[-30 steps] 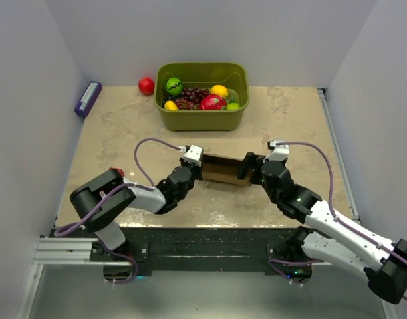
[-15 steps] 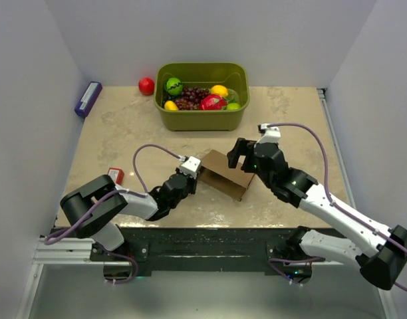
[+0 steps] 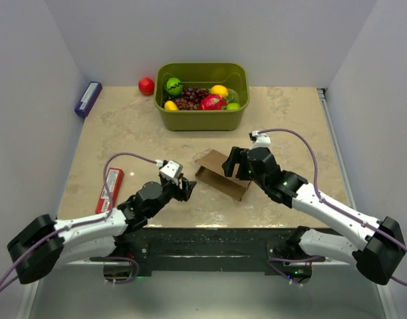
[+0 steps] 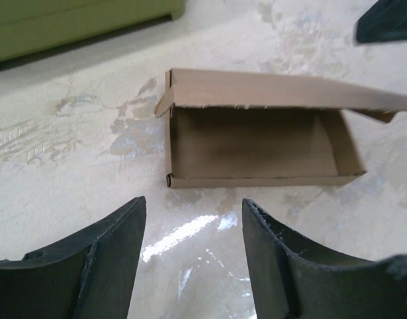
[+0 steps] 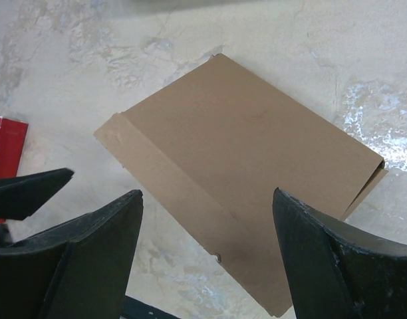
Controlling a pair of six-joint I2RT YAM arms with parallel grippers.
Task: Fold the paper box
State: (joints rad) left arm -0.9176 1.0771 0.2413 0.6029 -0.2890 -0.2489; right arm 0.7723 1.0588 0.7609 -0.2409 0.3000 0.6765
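Observation:
The paper box (image 3: 220, 174) is a plain brown cardboard box lying at an angle on the table. In the left wrist view the paper box (image 4: 257, 143) shows its open side, with the lid flap raised a little above the hollow. My left gripper (image 3: 183, 188) sits just left of it and apart from it, open, with only bare table between its fingers (image 4: 117, 229). My right gripper (image 3: 233, 163) hovers over the box's far right end, open. From the right wrist the flat brown lid (image 5: 243, 153) fills the view below the right gripper (image 5: 207, 193).
An olive-green tub (image 3: 202, 116) of fruit stands behind the box. A red ball (image 3: 146, 86) lies left of the tub. A slim red pack (image 3: 111, 188) lies beside the left arm. A purple box (image 3: 88, 98) rests at the far left wall.
My left gripper opened, let go of the box and drew back to the near left. The right gripper moved sideways over the box's right end. The box settled at an angle.

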